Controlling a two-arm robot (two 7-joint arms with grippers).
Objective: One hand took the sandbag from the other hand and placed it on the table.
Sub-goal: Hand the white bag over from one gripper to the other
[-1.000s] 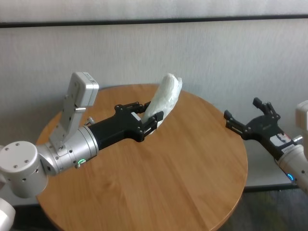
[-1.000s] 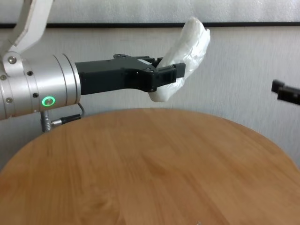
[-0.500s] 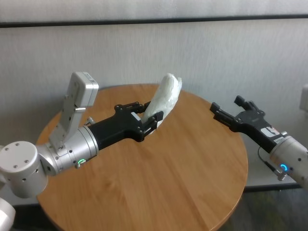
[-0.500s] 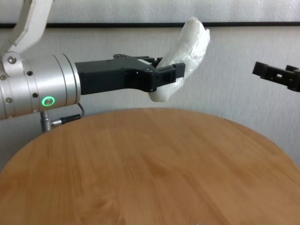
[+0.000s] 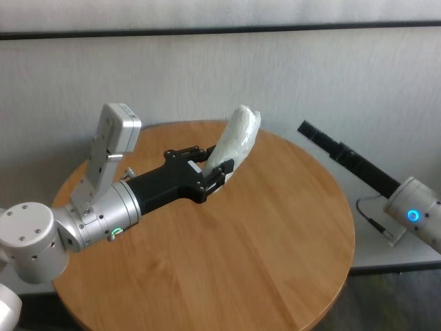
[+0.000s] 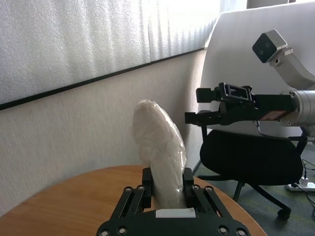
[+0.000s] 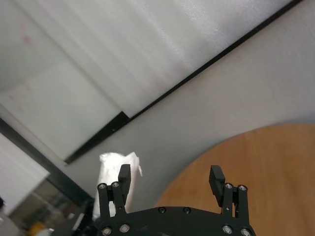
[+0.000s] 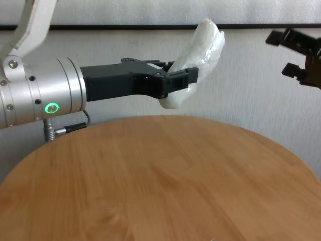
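My left gripper [image 5: 215, 169], on the wrist with the green ring, is shut on the lower end of the white sandbag [image 5: 238, 138]. It holds the bag tilted upward above the far side of the round wooden table [image 5: 262, 234]. The chest view shows the gripper [image 8: 183, 80] and the bag [image 8: 200, 55] well above the tabletop [image 8: 160, 181]. My right gripper [image 8: 281, 52], on the wrist with the blue ring, is open and empty. It hangs in the air to the right of the bag, pointing toward it, apart from it. The right wrist view shows its open fingers [image 7: 170, 173] with the bag [image 7: 115, 162] beyond them.
A grey wall with a dark rail stands behind the table. A black office chair [image 6: 246, 157] sits beyond the table's right side, under the right arm. My left wrist's camera housing [image 5: 110, 148] rises above the left forearm.
My right arm has risen and swung left toward the sandbag, turning its gripper edge-on in the head view. My left gripper and the bag have not moved.
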